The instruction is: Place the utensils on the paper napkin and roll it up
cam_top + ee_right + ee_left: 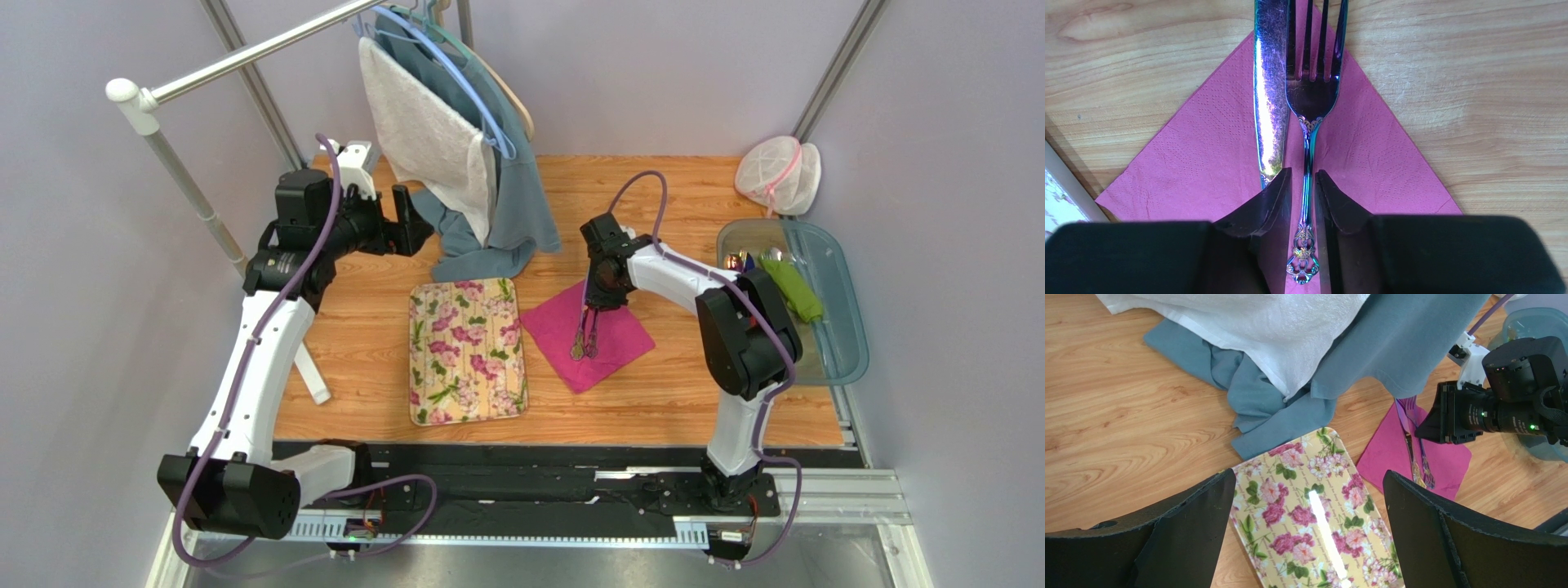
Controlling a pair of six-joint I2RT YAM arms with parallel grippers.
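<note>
From above, the paper napkin [586, 335] lies cornerwise on the wooden surface [638, 196], about midway between the left and right edges and just right of the flowered mat [466, 349]. The utensils [584, 337] rest on the napkin, and the right jaws are lowered over them. The left jaws are raised near the far left corner, beside a grey-blue cloth [515, 208] hanging from a rail. A clear tray [846, 331] sits along the right edge.

In the left wrist view, the left jaws stand wide apart and hold nothing. The mat [1309, 520] lies below them, and the napkin [1389, 456] with the utensils [1416, 459] is beyond it.

In the right wrist view, a knife [1269, 92] and a fork [1312, 92] lie side by side, touching, along the napkin [1198, 159]. The right jaws straddle the fork's handle, slightly apart. A strip of pink shows between one finger [1275, 196] and the handle, so they are not clamped.
</note>
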